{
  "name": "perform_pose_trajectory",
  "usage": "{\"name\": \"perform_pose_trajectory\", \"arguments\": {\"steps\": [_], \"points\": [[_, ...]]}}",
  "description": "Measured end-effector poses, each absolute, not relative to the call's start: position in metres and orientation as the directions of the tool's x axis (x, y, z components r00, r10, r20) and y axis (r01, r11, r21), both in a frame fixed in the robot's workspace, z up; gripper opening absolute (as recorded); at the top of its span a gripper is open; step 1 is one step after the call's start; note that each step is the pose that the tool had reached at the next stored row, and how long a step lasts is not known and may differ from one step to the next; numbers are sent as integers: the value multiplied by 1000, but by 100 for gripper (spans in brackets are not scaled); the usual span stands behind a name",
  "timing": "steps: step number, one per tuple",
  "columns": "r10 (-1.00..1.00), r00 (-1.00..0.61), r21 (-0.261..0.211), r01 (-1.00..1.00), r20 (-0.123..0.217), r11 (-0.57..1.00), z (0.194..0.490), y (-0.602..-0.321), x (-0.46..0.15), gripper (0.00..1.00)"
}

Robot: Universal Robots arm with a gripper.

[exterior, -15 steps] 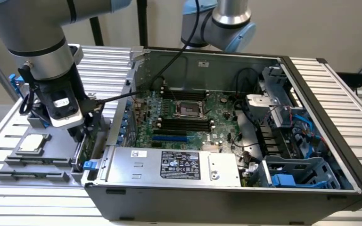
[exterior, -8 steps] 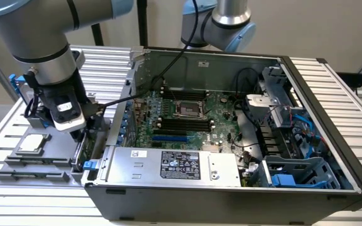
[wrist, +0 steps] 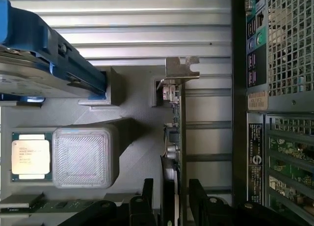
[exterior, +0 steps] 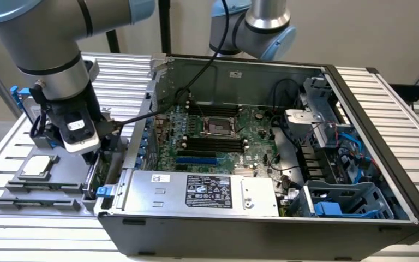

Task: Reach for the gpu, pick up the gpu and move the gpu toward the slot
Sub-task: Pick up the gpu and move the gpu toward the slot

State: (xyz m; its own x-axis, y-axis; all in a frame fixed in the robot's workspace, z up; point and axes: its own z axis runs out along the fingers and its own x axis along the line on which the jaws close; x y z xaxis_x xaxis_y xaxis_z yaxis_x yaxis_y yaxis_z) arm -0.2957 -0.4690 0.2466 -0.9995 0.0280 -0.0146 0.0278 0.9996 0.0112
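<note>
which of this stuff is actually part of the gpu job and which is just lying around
Part of the job:
gpu, standing edge-on in its holder
gripper, open, straddling the card
blue slot on the motherboard

Just lying about:
processor chip
hard drive with blue rails
grey ribbed block

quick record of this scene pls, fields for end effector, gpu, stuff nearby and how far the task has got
end effector: open, fingers on either side of the card's edge
gpu: standing on edge in the grey holder, silver bracket at one end
nearby: processor chip; hard drive with blue rails
computer case: open, to the exterior view's right of the holder
progress: reach done, card not yet gripped or lifted
</note>
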Motion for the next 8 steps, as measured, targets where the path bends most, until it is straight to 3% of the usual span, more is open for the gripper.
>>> {"name": "perform_pose_trajectory", "arguments": {"steps": [8], "points": [[30,-999,8,30,-14,1000,243,-469,-296,42]]}}
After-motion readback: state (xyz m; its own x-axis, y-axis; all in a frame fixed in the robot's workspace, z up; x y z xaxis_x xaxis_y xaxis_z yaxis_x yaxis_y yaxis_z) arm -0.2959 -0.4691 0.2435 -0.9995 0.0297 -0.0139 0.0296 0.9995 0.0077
